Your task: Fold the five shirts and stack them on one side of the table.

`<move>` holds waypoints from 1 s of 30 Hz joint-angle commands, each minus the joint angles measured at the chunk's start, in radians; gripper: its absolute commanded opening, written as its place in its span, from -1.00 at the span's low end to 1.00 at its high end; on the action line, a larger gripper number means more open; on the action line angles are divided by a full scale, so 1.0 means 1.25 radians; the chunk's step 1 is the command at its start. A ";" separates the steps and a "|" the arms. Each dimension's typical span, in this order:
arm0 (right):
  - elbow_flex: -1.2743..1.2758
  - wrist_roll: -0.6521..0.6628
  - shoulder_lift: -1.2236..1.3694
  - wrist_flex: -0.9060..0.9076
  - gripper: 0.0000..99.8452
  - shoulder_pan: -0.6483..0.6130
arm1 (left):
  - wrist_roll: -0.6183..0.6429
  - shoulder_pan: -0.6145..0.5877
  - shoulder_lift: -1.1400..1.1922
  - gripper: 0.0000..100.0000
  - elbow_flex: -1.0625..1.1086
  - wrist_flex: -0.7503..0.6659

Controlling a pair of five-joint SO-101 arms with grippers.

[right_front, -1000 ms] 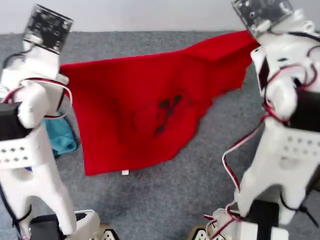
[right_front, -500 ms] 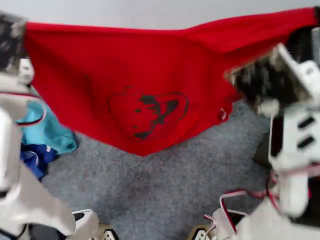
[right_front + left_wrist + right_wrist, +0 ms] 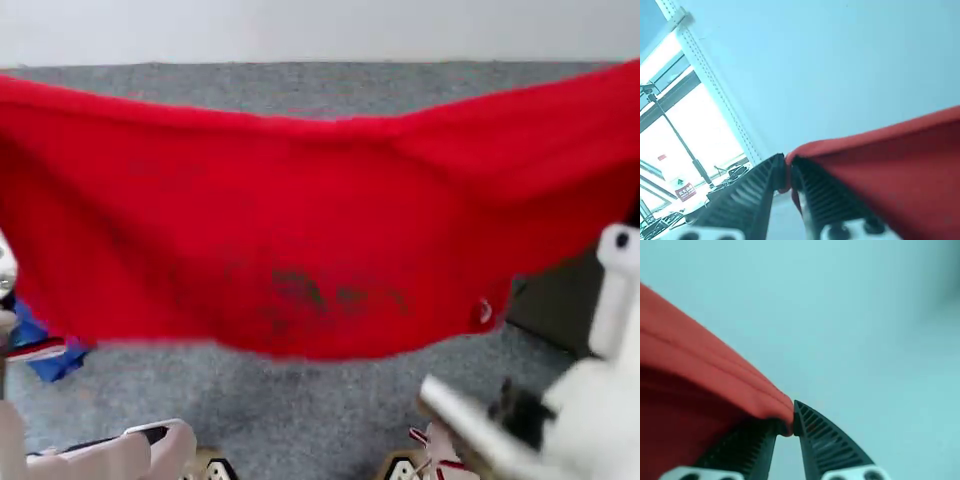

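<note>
Red shirt (image 3: 320, 230) now rides higher, stretched wide above gray table (image 3: 330, 415); left gripper (image 3: 788, 167) and right gripper (image 3: 792, 419) each pinch a corner.

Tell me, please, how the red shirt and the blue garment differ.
The red shirt hangs stretched wide above the table; the blue garment lies bunched on it. The left end effector and right end effector pinch the red shirt; nothing grips the blue garment. Both are fabric.

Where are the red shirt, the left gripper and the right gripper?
red shirt (image 3: 300, 200), high view, middle of the spread cloth.
left gripper (image 3: 786, 164), left wrist view, between fingertips pinching the cloth.
right gripper (image 3: 790, 416), right wrist view, between fingertips.
</note>
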 commanded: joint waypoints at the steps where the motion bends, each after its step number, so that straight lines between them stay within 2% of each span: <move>1: -0.014 0.018 -0.020 -0.023 -0.98 0.041 | -0.028 0.000 0.001 -0.97 -0.060 0.075; 6: -0.014 0.018 -0.037 -0.023 -0.98 0.104 | -0.022 0.000 -0.023 -0.97 -0.084 0.092; 9: -0.014 0.018 -0.046 -0.021 -0.98 0.107 | -0.022 0.000 -0.058 -0.97 -0.010 0.092; 15: -0.007 0.017 -0.033 -0.012 -0.98 0.106 | -0.022 0.001 -0.169 -0.97 0.271 0.090; 22: -0.004 0.017 -0.025 0.109 -0.98 0.106 | -0.028 0.001 -0.312 -0.97 0.613 0.087; 26: 0.072 0.017 -0.028 0.138 -0.98 0.106 | -0.028 0.001 -0.365 -0.97 0.771 0.015; 30: 0.201 0.016 -0.026 0.127 -0.98 0.105 | -0.028 0.001 -0.379 -0.97 0.931 -0.124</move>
